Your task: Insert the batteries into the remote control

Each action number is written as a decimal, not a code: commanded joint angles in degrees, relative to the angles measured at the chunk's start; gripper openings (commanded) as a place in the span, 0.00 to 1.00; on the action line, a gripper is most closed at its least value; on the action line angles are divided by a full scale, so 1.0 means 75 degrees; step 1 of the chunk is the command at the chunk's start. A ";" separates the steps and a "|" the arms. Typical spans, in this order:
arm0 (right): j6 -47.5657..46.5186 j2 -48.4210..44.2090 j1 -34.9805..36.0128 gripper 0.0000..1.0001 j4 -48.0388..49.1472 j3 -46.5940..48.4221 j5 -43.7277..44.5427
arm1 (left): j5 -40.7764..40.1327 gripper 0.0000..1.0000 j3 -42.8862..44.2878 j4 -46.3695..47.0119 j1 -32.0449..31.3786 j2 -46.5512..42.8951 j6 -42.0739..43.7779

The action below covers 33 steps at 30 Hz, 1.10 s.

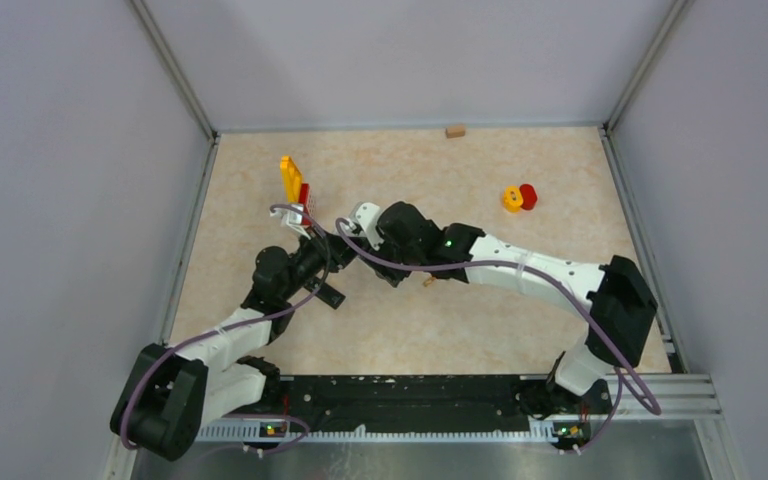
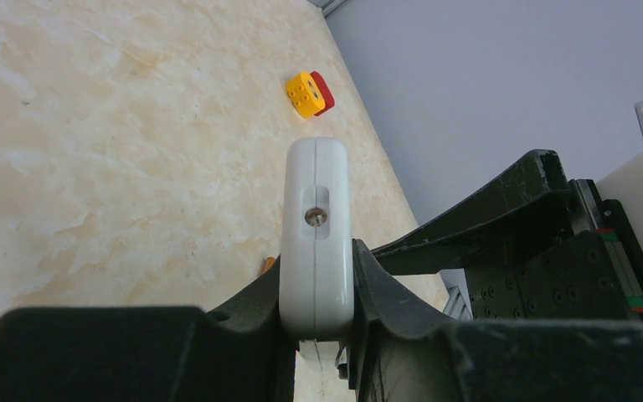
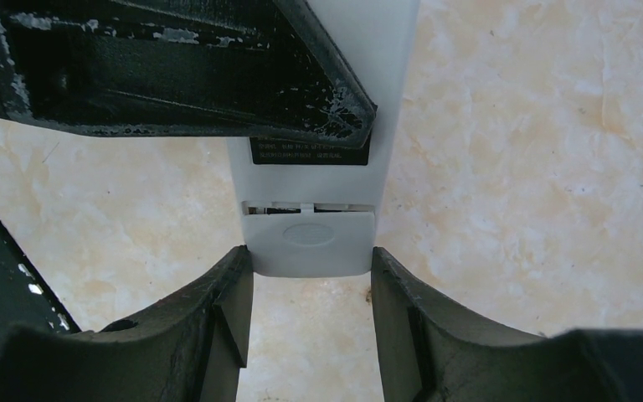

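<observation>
A white remote control (image 2: pixel 316 234) is seen end-on, clamped between my left gripper's (image 2: pixel 316 268) two black fingers and held above the table. In the right wrist view its lower end with the oval-marked cover (image 3: pixel 310 239) sits between my right gripper's (image 3: pixel 311 266) fingertips, which touch both its sides. The left gripper's finger (image 3: pixel 176 75) crosses the remote higher up. In the top view both grippers meet mid-table, left (image 1: pixel 330 250) and right (image 1: pixel 357 238), and hide the remote. A small orange piece (image 2: pixel 265 266), perhaps a battery, lies on the table (image 1: pixel 427 282). Other batteries are out of view.
A yellow and red toy block (image 1: pixel 518 197) lies at the right back, also in the left wrist view (image 2: pixel 310 92). Yellow and red bricks (image 1: pixel 293 182) stand just behind the grippers. A small wooden block (image 1: pixel 455 130) lies by the back wall. Grey walls enclose the table.
</observation>
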 commanded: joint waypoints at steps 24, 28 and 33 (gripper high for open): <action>0.0652 0.1545 -0.0186 0.44 -0.1292 0.2403 -0.0013 | 0.0950 0.00 -0.0199 0.1050 -0.0058 -0.0870 -0.0635; 0.0671 0.1745 -0.0215 0.44 -0.1515 0.2626 -0.0015 | 0.0937 0.00 -0.0175 0.1117 -0.0062 -0.0937 -0.0751; 0.0990 0.1883 -0.0255 0.46 -0.1573 0.2851 0.0098 | 0.1052 0.00 -0.0156 0.1101 -0.0064 -0.0892 -0.0975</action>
